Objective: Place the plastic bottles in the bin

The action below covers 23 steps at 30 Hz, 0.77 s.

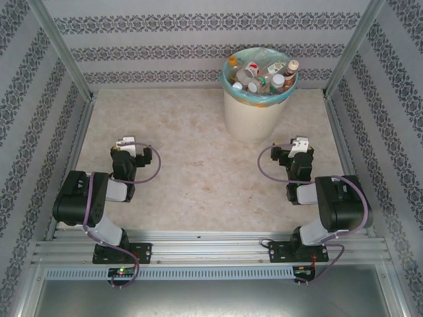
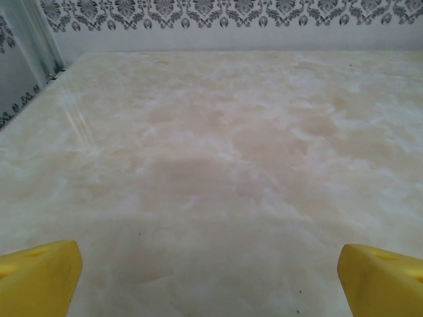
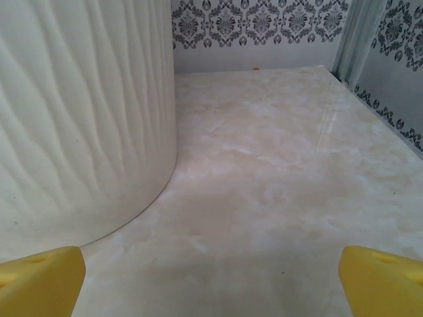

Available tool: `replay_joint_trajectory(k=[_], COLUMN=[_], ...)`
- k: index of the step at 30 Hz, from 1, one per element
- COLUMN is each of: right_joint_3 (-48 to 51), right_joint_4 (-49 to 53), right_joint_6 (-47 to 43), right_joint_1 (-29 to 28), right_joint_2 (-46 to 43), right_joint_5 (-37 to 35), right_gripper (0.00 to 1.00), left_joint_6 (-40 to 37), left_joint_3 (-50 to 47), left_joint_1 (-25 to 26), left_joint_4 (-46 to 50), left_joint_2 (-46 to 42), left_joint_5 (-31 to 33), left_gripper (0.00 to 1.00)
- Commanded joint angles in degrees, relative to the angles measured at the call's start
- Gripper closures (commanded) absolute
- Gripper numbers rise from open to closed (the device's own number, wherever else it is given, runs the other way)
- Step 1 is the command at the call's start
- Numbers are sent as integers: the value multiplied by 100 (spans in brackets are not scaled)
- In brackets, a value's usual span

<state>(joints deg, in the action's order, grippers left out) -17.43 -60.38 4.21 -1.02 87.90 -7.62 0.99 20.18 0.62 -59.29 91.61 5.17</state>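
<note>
The bin (image 1: pixel 254 115) is a cream-white ribbed bucket lined with a teal bag, standing at the back of the table right of centre. Several plastic bottles (image 1: pixel 260 77) with red, orange and white labels lie heaped inside it, up to the rim. My left gripper (image 1: pixel 125 141) rests folded back at the near left, open, its yellow fingertips (image 2: pixel 36 277) wide apart over bare marble. My right gripper (image 1: pixel 301 142) sits folded at the near right, also open with nothing between its fingers (image 3: pixel 383 281). The bin's wall (image 3: pixel 79 112) rises close ahead on its left.
The beige marbled tabletop (image 1: pixel 192 165) is enclosed by patterned grey-and-white walls (image 1: pixel 198 39) on three sides. Metal posts (image 1: pixel 63 49) stand at the back corners, and an aluminium rail (image 1: pixel 211 247) carrying both arm bases runs along the near edge.
</note>
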Motion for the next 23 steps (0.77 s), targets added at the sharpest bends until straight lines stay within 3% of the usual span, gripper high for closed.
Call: replay_joint_trajectory(k=[1, 12, 19, 23], right_joint_3=[-190, -191, -184, -191], right_joint_4=[395, 412, 413, 417], right_joint_6=[-84, -91, -95, -89], right_joint_1=[-64, -70, -65, -68], right_joint_2=[-45, -45, -46, -46], right_joint_5=[-197, -188, -188, -188], right_gripper=[2, 2, 2, 2], left_joint_6=[155, -29, -37, 136], left_joint_3=[-36, 180, 170, 21], left_joint_1=[-54, -54, -58, -46], left_joint_4=[138, 537, 511, 239], left_joint_2=[-90, -78, -73, -81], left_joint_5=[216, -283, -271, 194], left_gripper=[0, 0, 0, 0])
